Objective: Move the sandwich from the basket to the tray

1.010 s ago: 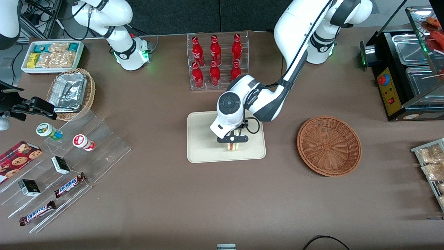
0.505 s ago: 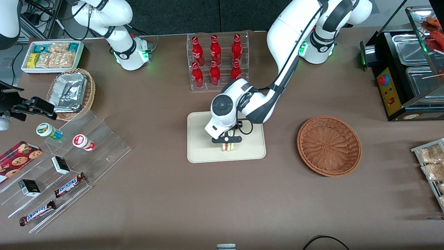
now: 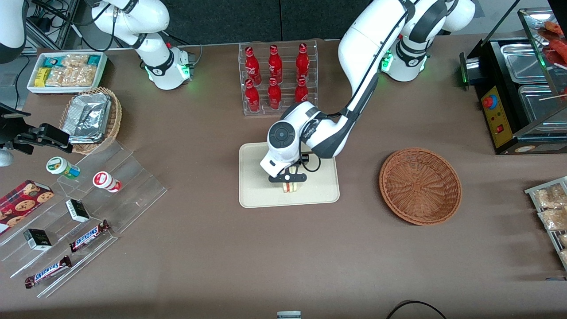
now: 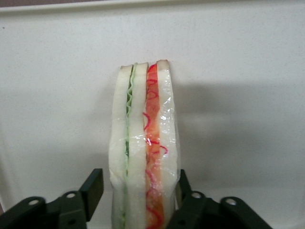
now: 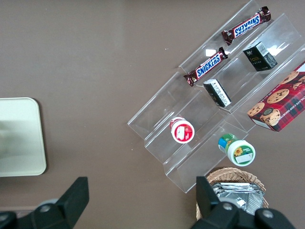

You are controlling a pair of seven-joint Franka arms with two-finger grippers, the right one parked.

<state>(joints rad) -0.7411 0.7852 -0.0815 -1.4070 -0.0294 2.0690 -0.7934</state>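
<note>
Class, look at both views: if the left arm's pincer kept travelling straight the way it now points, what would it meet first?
Probably the tray: the pincer points down at it, opening around the sandwich. The remaining gap is unclear.

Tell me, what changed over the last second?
The gripper carried the sandwich a little way across the tray toward the parked arm's end and lower onto it; it is now letting go of the sandwich. The basket stayed put, with nothing in it.
</note>
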